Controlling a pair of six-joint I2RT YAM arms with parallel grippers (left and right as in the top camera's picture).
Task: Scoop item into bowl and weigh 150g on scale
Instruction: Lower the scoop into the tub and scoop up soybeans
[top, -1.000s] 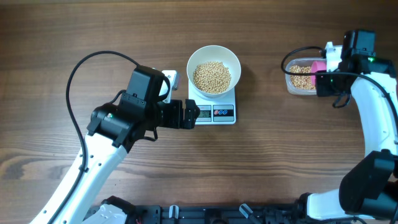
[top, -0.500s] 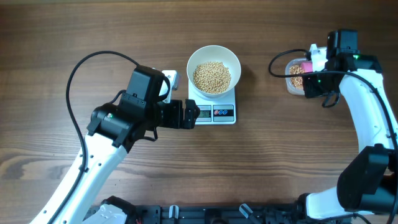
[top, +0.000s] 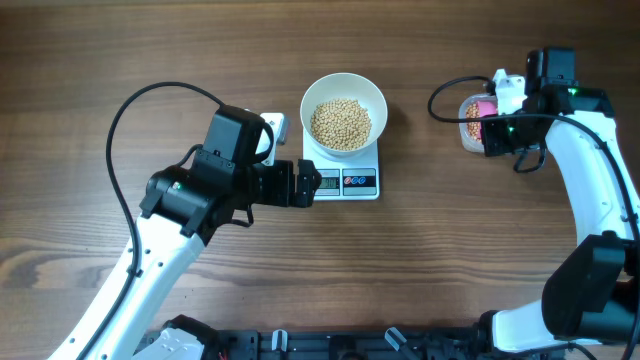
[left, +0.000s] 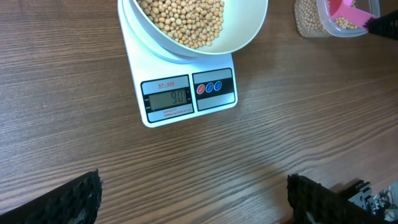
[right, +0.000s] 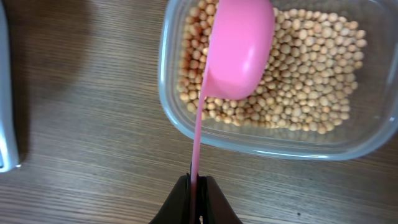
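We note a wooden counter (top: 450, 260). The scale (left: 186, 93) sits mid-counter, and the white bowl (left: 245, 37) sits on it.

Left hand (left: 199, 202) is spread wide just before the scale's front. A nudge there would spoil the reading.

Well to the right is a clear container (right: 348, 146). Right hand (right: 198, 186) is pressed together, pinching the handle end of the pink scoop (right: 239, 50).

Beans (top: 341, 124) part-fill the bowl. The thin handle may twist and spill the load, and a heaped one could overshoot.
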